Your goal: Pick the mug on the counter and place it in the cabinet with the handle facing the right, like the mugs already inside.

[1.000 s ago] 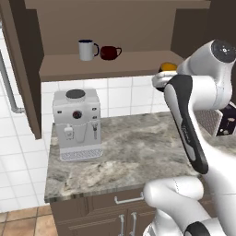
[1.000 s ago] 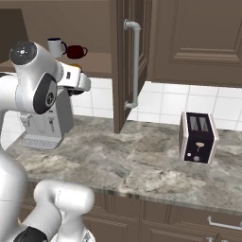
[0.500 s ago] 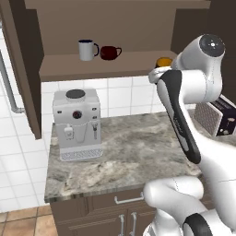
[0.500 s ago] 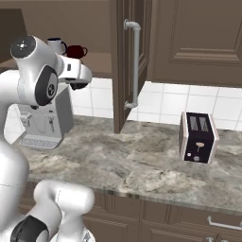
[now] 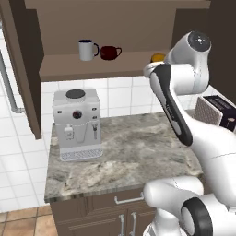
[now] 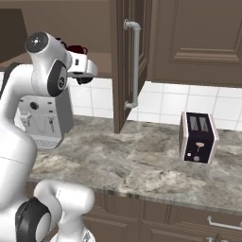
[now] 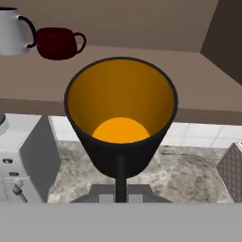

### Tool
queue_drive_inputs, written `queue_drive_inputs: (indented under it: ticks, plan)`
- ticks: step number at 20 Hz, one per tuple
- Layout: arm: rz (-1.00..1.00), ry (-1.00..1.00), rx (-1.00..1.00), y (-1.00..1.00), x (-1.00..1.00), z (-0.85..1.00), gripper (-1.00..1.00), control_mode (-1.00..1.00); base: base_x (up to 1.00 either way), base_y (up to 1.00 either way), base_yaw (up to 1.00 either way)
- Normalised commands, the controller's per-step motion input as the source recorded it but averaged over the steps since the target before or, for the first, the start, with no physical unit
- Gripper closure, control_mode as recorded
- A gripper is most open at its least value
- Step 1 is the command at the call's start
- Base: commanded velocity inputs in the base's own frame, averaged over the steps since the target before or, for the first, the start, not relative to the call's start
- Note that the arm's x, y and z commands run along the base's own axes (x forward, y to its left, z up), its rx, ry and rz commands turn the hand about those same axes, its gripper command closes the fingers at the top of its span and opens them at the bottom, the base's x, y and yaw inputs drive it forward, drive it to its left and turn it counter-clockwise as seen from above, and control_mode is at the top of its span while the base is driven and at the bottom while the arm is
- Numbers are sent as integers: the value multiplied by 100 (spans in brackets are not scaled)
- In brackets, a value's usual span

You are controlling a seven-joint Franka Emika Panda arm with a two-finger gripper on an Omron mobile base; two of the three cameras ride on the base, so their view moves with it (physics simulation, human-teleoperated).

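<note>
Gripper (image 7: 121, 189) is clamped tight on the handle of the black mug (image 7: 121, 118), held up in the air just off the cabinet (image 5: 92, 67) shelf's right end, above the counter (image 5: 124, 152).

The counter (image 5: 133, 152) was a grey-beige marbled stone top over brown drawers; a silver coffee machine (image 5: 77, 123) stood on it toward its left end and a dark toaster (image 6: 198, 137) stood upright near the tiled wall farther right. Above it, the cabinet (image 5: 92, 64) shelf carried a white-grey mug (image 5: 86, 49) and, just beside it on the right, a squat dark red cup (image 5: 109, 52), both with their handles pointing right.
</note>
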Motion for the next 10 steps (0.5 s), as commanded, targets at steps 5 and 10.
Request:
queue_drive_inputs:
  ticks: [5, 10]
  plan:
    - [0, 0, 0, 0, 41, 0, 100, -100, 0, 0, 0]
    - [0, 0, 0, 0, 43, 0, 100, -100, 0, 0, 0]
